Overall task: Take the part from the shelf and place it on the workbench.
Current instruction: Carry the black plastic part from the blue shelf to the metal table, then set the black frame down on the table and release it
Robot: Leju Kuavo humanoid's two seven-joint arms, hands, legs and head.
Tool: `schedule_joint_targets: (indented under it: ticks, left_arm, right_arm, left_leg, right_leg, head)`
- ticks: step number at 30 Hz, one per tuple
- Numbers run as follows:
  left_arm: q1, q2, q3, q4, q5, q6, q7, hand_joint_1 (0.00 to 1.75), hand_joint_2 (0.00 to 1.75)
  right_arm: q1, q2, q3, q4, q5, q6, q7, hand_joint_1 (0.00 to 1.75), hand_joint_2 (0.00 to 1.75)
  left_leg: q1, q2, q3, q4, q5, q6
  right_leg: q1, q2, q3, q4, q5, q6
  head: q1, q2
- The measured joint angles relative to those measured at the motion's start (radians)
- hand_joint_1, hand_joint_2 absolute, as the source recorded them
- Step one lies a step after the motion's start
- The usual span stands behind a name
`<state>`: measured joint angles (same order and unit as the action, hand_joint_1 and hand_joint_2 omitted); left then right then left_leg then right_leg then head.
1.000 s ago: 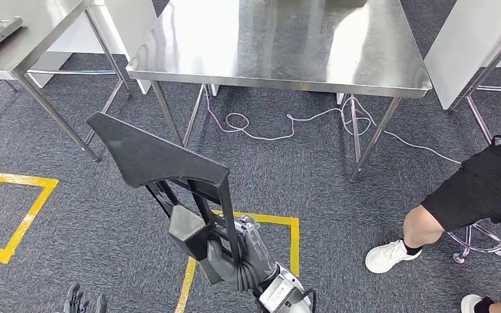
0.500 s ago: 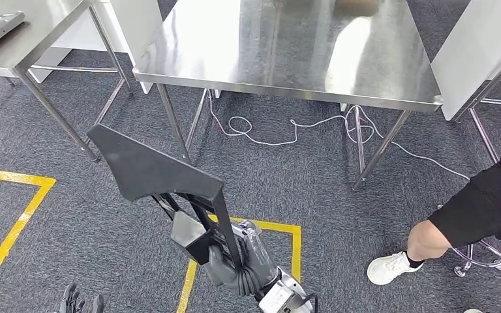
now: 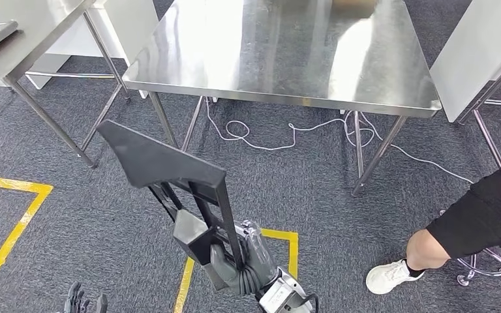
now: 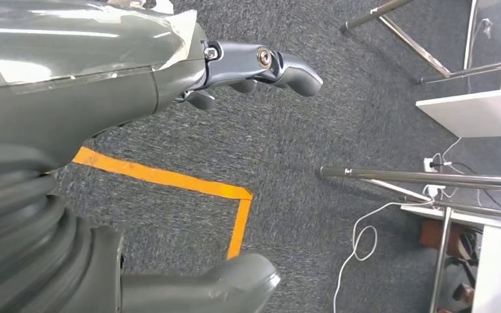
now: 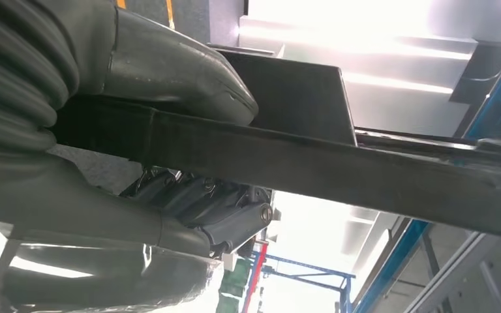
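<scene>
Bare workbench [image 3: 280,59] top ahead; seated person [image 3: 476,215] rightward.

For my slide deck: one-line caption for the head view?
Right robot hand carries a black part above grey carpet, facing the bare steel workbench.

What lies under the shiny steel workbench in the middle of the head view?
Under the shiny steel workbench lie dark grey carpet and a looping white cable, between its slanted metal legs. The tabletop covers the floor further back.
</scene>
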<state>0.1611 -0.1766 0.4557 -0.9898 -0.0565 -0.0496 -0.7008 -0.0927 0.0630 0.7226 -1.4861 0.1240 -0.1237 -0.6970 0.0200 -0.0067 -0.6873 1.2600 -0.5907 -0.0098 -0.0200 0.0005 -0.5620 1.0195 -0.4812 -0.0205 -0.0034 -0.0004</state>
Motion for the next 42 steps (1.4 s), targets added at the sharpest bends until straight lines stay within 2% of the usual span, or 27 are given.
schedule_joint_targets:
  ticks: [1, 2, 4, 5, 6, 9, 11, 13, 15, 16, 17, 18, 20, 22, 25, 27, 29, 30, 31, 32, 33, 35, 36, 37, 39, 41, 42]
  left_arm:
    - [0.001, 0.000, 0.000, 0.000, 0.000, 0.000, 0.000, 0.00, 1.75]
    - [0.001, 0.000, -0.001, 0.001, 0.000, 0.000, 0.000, 0.00, 1.75]
    - [-0.001, 0.000, -0.001, 0.002, 0.001, 0.000, 0.000, 0.00, 1.75]
    - [-0.003, 0.000, -0.001, 0.002, 0.002, 0.001, 0.000, 0.00, 1.75]
    - [-0.004, 0.000, -0.001, 0.002, 0.002, 0.002, 0.000, 0.00, 1.75]
    - [-0.006, 0.000, -0.001, 0.002, 0.003, 0.004, 0.000, 0.00, 1.75]
    - [-0.006, 0.000, 0.000, 0.002, 0.003, 0.005, 0.000, 0.00, 1.75]
    - [-0.007, 0.000, 0.000, 0.002, 0.003, 0.006, 0.000, 0.00, 1.75]
    - [-0.010, 0.000, 0.000, 0.003, 0.003, 0.006, 0.000, 0.00, 1.75]
    - [-0.011, 0.000, 0.000, 0.004, 0.003, 0.006, 0.000, 0.00, 1.75]
    - [-0.010, 0.000, 0.001, 0.004, 0.003, 0.006, 0.000, 0.00, 1.75]
    - [-0.010, 0.000, 0.001, 0.006, 0.003, 0.006, 0.000, 0.00, 1.75]
    - [-0.011, 0.000, 0.001, 0.008, 0.003, 0.006, 0.000, 0.00, 1.75]
    - [-0.013, 0.000, 0.003, 0.010, 0.003, 0.006, 0.000, 0.00, 1.75]
    - [-0.015, 0.000, 0.006, 0.011, 0.002, 0.004, 0.000, 0.00, 1.75]
    - [-0.018, 0.000, 0.009, 0.011, 0.001, 0.000, 0.000, 0.00, 1.75]
    - [-0.020, -0.001, 0.012, 0.011, 0.000, -0.002, 0.000, 0.00, 1.75]
    - [-0.019, -0.001, 0.015, 0.011, 0.000, -0.002, 0.000, 0.00, 1.75]
    - [-0.018, -0.001, 0.018, 0.012, -0.001, -0.004, 0.000, 0.00, 1.75]
    - [-0.017, -0.001, 0.021, 0.012, -0.002, -0.005, 0.000, 0.00, 1.75]
    - [-0.016, -0.001, 0.023, 0.012, -0.004, -0.006, 0.000, 0.00, 1.75]
    - [-0.017, -0.001, 0.025, 0.012, -0.006, -0.007, 0.000, 0.00, 1.75]
    - [-0.017, -0.001, 0.026, 0.012, -0.006, -0.008, 0.000, 0.00, 1.75]
    - [-0.017, -0.001, 0.026, 0.012, -0.006, -0.009, 0.000, 0.00, 1.75]
    - [-0.017, -0.001, 0.026, 0.012, -0.006, -0.010, 0.000, 0.00, 1.75]
    - [-0.017, -0.001, 0.027, 0.011, -0.006, -0.010, 0.000, 0.00, 1.75]
    - [-0.017, -0.001, 0.027, 0.011, -0.006, -0.010, 0.000, 0.00, 1.75]
  right_arm:
    - [0.001, 0.000, 0.000, 0.000, 0.000, 0.000, 0.000, 1.75, 1.75]
    - [0.001, 0.000, 0.000, 0.000, 0.000, 0.000, 0.000, 1.75, 1.75]
    - [-0.001, 0.002, 0.001, 0.000, 0.000, 0.000, 0.000, 1.75, 1.75]
    - [-0.003, 0.003, 0.001, 0.000, 0.000, 0.000, 0.001, 1.75, 1.75]
    - [-0.005, 0.005, 0.001, 0.000, 0.000, 0.000, 0.001, 1.75, 1.75]
    - [-0.011, 0.011, 0.002, 0.000, 0.001, 0.001, 0.004, 1.75, 1.75]
    - [-0.014, 0.013, 0.003, -0.001, 0.001, 0.001, 0.007, 1.75, 1.75]
    - [-0.018, 0.014, 0.004, -0.002, 0.002, 0.003, 0.012, 1.75, 1.75]
    - [-0.020, 0.013, 0.005, -0.002, 0.002, 0.004, 0.015, 1.75, 1.75]
    - [-0.020, 0.012, 0.005, -0.002, 0.002, 0.005, 0.017, 1.75, 1.75]
    - [-0.020, 0.012, 0.005, -0.002, 0.002, 0.006, 0.019, 1.75, 1.75]
    - [-0.021, 0.011, 0.005, -0.002, 0.002, 0.008, 0.022, 1.75, 1.75]
    - [-0.023, 0.012, 0.005, -0.002, 0.003, 0.012, 0.028, 1.75, 1.75]
    - [-0.024, 0.015, 0.006, -0.002, 0.003, 0.015, 0.034, 1.75, 1.75]
    - [-0.028, 0.020, 0.006, -0.004, 0.006, 0.015, 0.037, 1.75, 1.75]
    - [-0.030, 0.023, 0.006, -0.005, 0.014, 0.014, 0.041, 1.75, 1.75]
    - [-0.034, 0.027, 0.006, -0.005, 0.032, 0.007, 0.048, 1.75, 1.75]
    - [-0.035, 0.028, 0.006, -0.005, 0.045, 0.000, 0.053, 1.75, 1.75]
    - [-0.035, 0.028, 0.006, -0.005, 0.060, -0.009, 0.058, 1.75, 1.75]
    - [-0.035, 0.028, 0.006, -0.005, 0.074, -0.017, 0.063, 1.75, 1.75]
    - [-0.035, 0.028, 0.006, -0.005, 0.087, -0.025, 0.067, 1.75, 1.75]
    - [-0.038, 0.028, 0.006, -0.005, 0.105, -0.035, 0.073, 1.75, 1.75]
    - [-0.041, 0.029, 0.007, -0.005, 0.108, -0.037, 0.074, 1.75, 1.75]
    - [-0.043, 0.029, 0.007, -0.005, 0.110, -0.038, 0.074, 1.75, 1.75]
    - [-0.047, 0.030, 0.008, -0.005, 0.112, -0.038, 0.074, 1.75, 1.75]
    - [-0.048, 0.032, 0.008, -0.006, 0.113, -0.038, 0.075, 1.75, 1.75]
    - [-0.050, 0.033, 0.008, -0.006, 0.113, -0.039, 0.075, 1.75, 1.75]
  left_leg:
    - [0.001, 0.000, -0.028, 0.029, 0.005, -0.001]
    - [0.001, 0.001, -0.037, 0.020, 0.031, 0.000]
    - [0.000, 0.002, -0.003, -0.095, 0.120, 0.008]
    - [-0.003, 0.004, 0.023, -0.157, 0.151, 0.012]
    - [-0.006, 0.005, 0.043, -0.202, 0.167, 0.017]
    - [-0.017, 0.003, 0.059, -0.232, 0.158, 0.030]
    - [-0.015, 0.002, 0.073, -0.245, 0.156, 0.042]
    - [-0.012, 0.002, 0.089, -0.255, 0.151, 0.055]
    - [-0.014, 0.001, 0.100, -0.256, 0.140, 0.064]
    - [-0.015, 0.000, 0.106, -0.256, 0.134, 0.065]
    - [-0.015, -0.002, 0.114, -0.255, 0.126, 0.065]
    - [-0.015, -0.005, 0.125, -0.255, 0.119, 0.063]
    - [-0.017, -0.009, 0.145, -0.253, 0.100, 0.055]
    - [-0.021, -0.012, 0.158, -0.249, 0.081, 0.044]
    - [-0.014, -0.011, 0.167, -0.247, 0.062, 0.025]
    - [-0.008, -0.005, 0.154, -0.207, 0.043, 0.011]
    - [-0.004, 0.000, 0.092, -0.097, 0.007, 0.000]
    - [-0.001, 0.000, 0.048, -0.033, -0.009, -0.005]
    - [0.001, 0.000, 0.010, 0.010, -0.010, -0.008]
    - [0.004, 0.001, -0.014, 0.021, 0.009, -0.011]
    - [0.006, 0.002, -0.019, -0.005, 0.047, -0.012]
    - [0.009, 0.005, 0.011, -0.120, 0.139, -0.010]
    - [0.006, 0.005, 0.030, -0.171, 0.163, -0.007]
    - [0.003, 0.006, 0.041, -0.201, 0.171, -0.001]
    - [-0.008, 0.004, 0.048, -0.217, 0.158, 0.016]
    - [-0.009, 0.003, 0.062, -0.229, 0.153, 0.034]
    - [-0.008, 0.003, 0.072, -0.237, 0.151, 0.042]
  right_leg:
    - [0.001, 0.001, 0.005, 0.000, -0.005, -0.001]
    - [0.002, 0.001, 0.012, 0.000, -0.011, 0.000]
    - [0.002, 0.002, 0.031, -0.001, -0.025, 0.004]
    - [0.005, 0.002, 0.040, -0.001, -0.033, 0.008]
    - [0.006, 0.002, 0.046, -0.002, -0.039, 0.013]
    - [0.009, 0.001, 0.049, -0.011, -0.050, 0.029]
    - [0.009, -0.001, 0.044, 0.003, -0.061, 0.036]
    - [0.010, -0.001, -0.001, 0.094, -0.092, 0.033]
    - [0.010, 0.000, -0.087, 0.226, -0.127, 0.030]
    - [0.010, 0.000, -0.122, 0.265, -0.128, 0.033]
    - [0.009, 0.000, -0.139, 0.269, -0.113, 0.040]
    - [0.008, -0.001, -0.136, 0.235, -0.083, 0.049]
    - [0.006, -0.001, -0.095, 0.107, -0.004, 0.063]
    - [0.005, -0.001, -0.061, 0.024, 0.037, 0.054]
    - [0.007, 0.000, -0.046, 0.009, 0.033, 0.027]
    - [0.003, 0.001, -0.032, 0.003, 0.026, 0.012]
    - [0.001, 0.001, -0.016, 0.002, 0.014, -0.001]
    - [0.002, 0.001, -0.009, 0.002, 0.007, -0.005]
    - [0.003, 0.002, -0.001, 0.002, 0.000, -0.005]
    - [0.003, 0.004, 0.009, 0.002, -0.008, -0.004]
    - [0.002, 0.005, 0.022, 0.002, -0.017, -0.002]
    - [0.002, 0.006, 0.046, 0.001, -0.037, 0.006]
    - [0.004, 0.006, 0.054, 0.000, -0.045, 0.011]
    - [0.006, 0.006, 0.057, -0.002, -0.051, 0.018]
    - [0.008, 0.005, 0.057, -0.010, -0.059, 0.031]
    - [0.007, 0.002, 0.061, -0.010, -0.066, 0.040]
    - [0.008, 0.001, 0.054, 0.013, -0.075, 0.042]
  head:
    - [0.000, 0.000]
    - [0.000, 0.000]
    - [0.000, 0.000]
    - [0.000, 0.000]
    - [0.000, 0.000]
    - [-0.001, 0.000]
    - [0.000, 0.000]
    - [0.003, 0.000]
    - [0.003, 0.000]
    - [0.003, 0.000]
    - [0.003, 0.000]
    - [0.003, 0.000]
    - [0.004, 0.000]
    - [0.005, 0.000]
    - [0.002, 0.000]
    - [0.001, 0.000]
    - [-0.001, 0.000]
    - [-0.001, 0.000]
    - [-0.001, 0.000]
    - [-0.002, 0.000]
    - [-0.002, 0.000]
    - [-0.003, 0.000]
    - [-0.004, 0.000]
    - [-0.004, 0.000]
    - [-0.006, 0.000]
    - [-0.005, 0.000]
    - [-0.004, 0.000]
